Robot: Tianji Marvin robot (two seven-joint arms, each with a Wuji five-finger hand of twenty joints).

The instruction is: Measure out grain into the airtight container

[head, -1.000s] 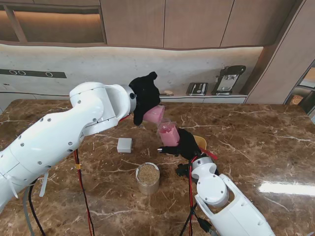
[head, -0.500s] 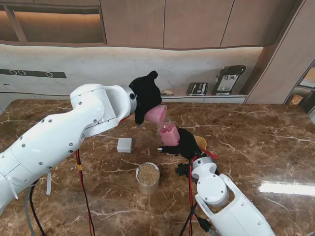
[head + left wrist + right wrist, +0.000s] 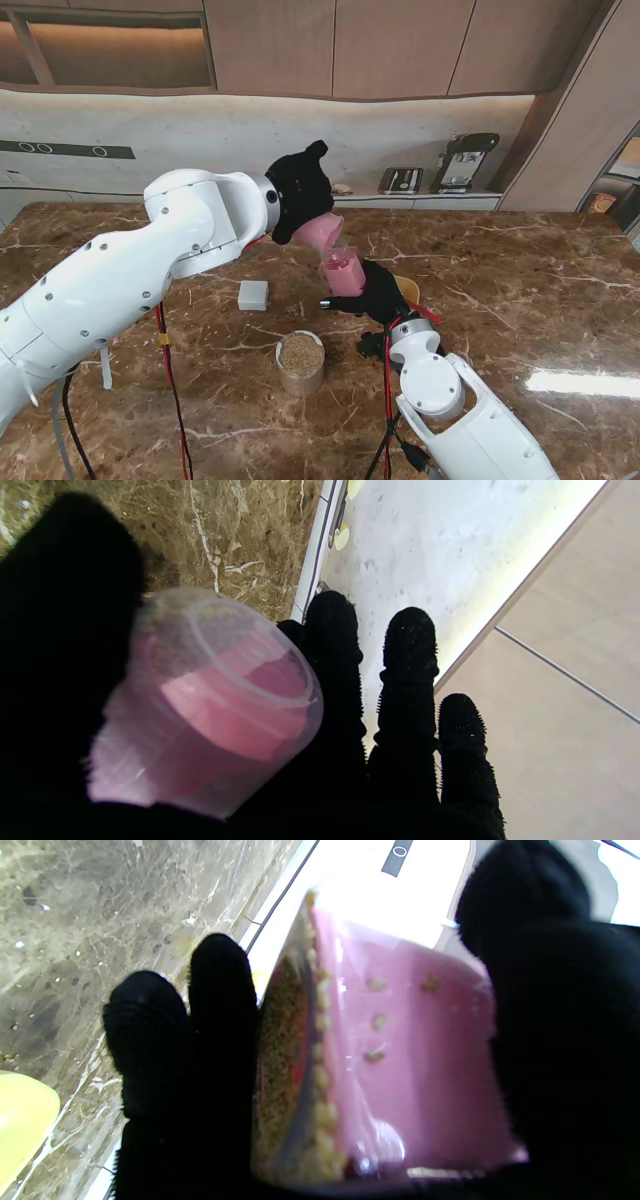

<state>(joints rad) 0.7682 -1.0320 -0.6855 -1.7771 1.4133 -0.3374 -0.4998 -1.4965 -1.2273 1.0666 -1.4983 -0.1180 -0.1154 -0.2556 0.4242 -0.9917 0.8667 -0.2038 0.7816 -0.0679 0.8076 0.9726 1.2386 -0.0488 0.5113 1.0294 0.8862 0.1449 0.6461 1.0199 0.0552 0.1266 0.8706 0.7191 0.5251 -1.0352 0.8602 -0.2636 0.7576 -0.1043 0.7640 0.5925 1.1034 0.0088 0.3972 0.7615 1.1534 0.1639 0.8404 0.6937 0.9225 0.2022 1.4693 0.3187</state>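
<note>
While both arms meet over the middle of the frame, the left robot hand (image 3: 298,192) grips a pink measuring cup (image 3: 318,233), tilted mouth-down towards a second pink container (image 3: 343,273) just beneath it. That second vessel is clasped by the right robot hand (image 3: 378,294), fingers wrapped around its wall, so it stays steady beneath the cup. In the right wrist view the pink container (image 3: 400,1050) shows grain (image 3: 280,1060) banked against one side and stray kernels stuck to its inner wall, which suggests some grain is already inside. In the left wrist view the measuring cup (image 3: 210,700) looks translucent and mostly empty, pinched between thumb and fingers (image 3: 335,645). My reading is that the pour is near its end.

Lower centre of the stand's frame, a round jar of grain (image 3: 300,362) stands open on the marble tabletop (image 3: 520,290), likely the source of supply. A small white block (image 3: 253,295) lies left of centre, well apart from the jar; it may be a lid, though I cannot tell. A yellow object (image 3: 407,289) peeks out behind the right robot hand. Holding both vessels aloft keeps spills short, yet a slight misalignment could scatter kernels.
</note>
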